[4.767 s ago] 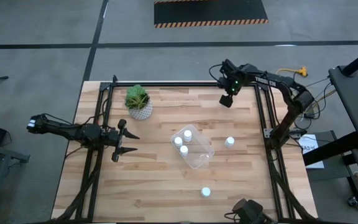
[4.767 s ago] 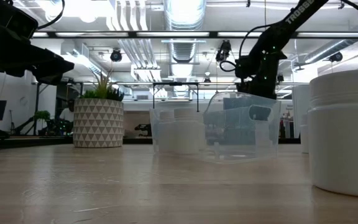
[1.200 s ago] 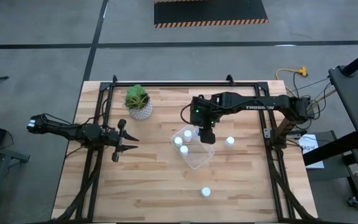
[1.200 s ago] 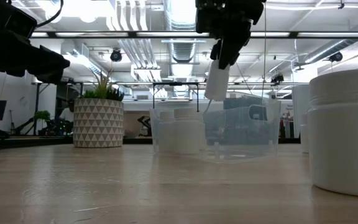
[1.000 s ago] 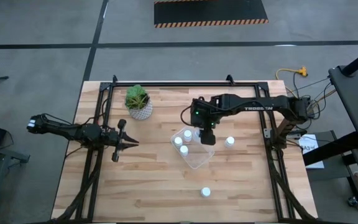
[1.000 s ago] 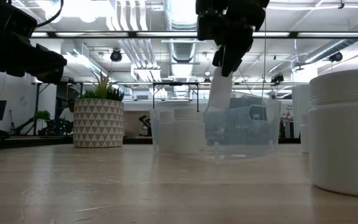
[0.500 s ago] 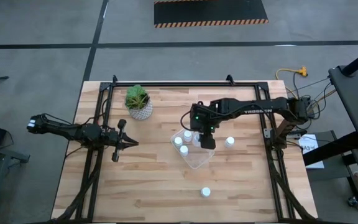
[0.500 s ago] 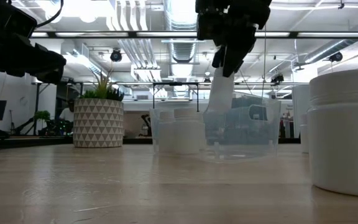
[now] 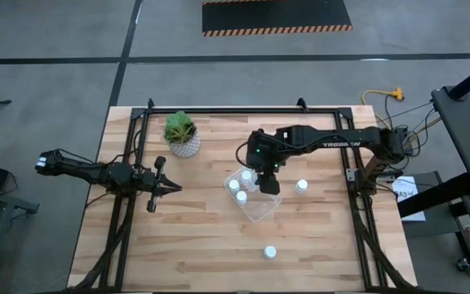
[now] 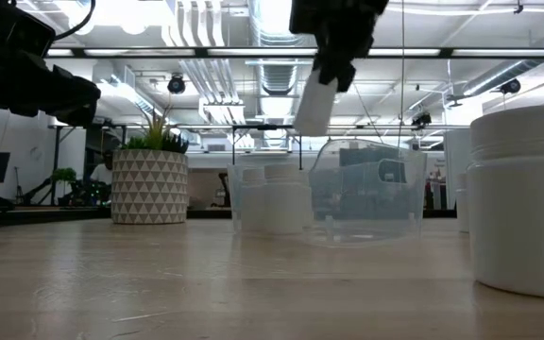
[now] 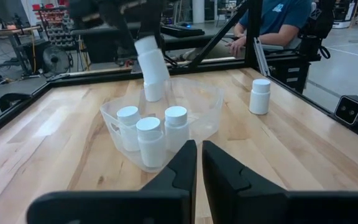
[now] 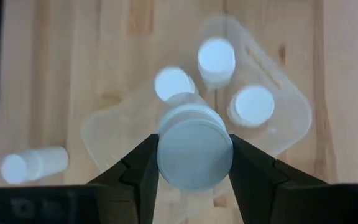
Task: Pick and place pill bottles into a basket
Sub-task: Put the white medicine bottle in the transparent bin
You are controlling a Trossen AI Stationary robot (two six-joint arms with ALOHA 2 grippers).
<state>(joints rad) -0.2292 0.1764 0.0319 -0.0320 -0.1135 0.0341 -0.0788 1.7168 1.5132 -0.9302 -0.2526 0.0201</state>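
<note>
Since half a second ago the right gripper [image 10: 323, 83] has lifted: the bottle [image 10: 315, 104] it pinches, which then dipped into the basket [image 10: 366, 194], hangs tilted above the basket rim in the low view. From the high view, that gripper [image 9: 268, 181] sits over the basket's far side, near the middle of the table [image 9: 202, 245]. Its wrist camera looks straight down the held bottle [image 12: 194, 149], both fingers [image 12: 143, 169] pressed against its sides, with the clear basket [image 12: 291, 118] below.

Three bottles stand upright inside the basket, clustered at its left end (the wrist view shows their caps [image 12: 216, 57] plainly). The left wrist view shows the same three [image 11: 151, 138], and what may be a fourth bottle standing under the held one, though that part is blurred. Two more bottles stand on the bare table: one [image 9: 301, 186] just right of the basket, one [image 9: 270, 252] well apart toward the near edge.

Over on the table's left side, the left gripper [image 9: 170, 189] waits well apart from the basket, fingers [image 11: 182, 165] pressed together and holding nothing. A potted plant [image 9: 182, 134] stands at the far left of the table. A person in a blue shirt [image 11: 281, 18] sits beyond the table in the left wrist view.
</note>
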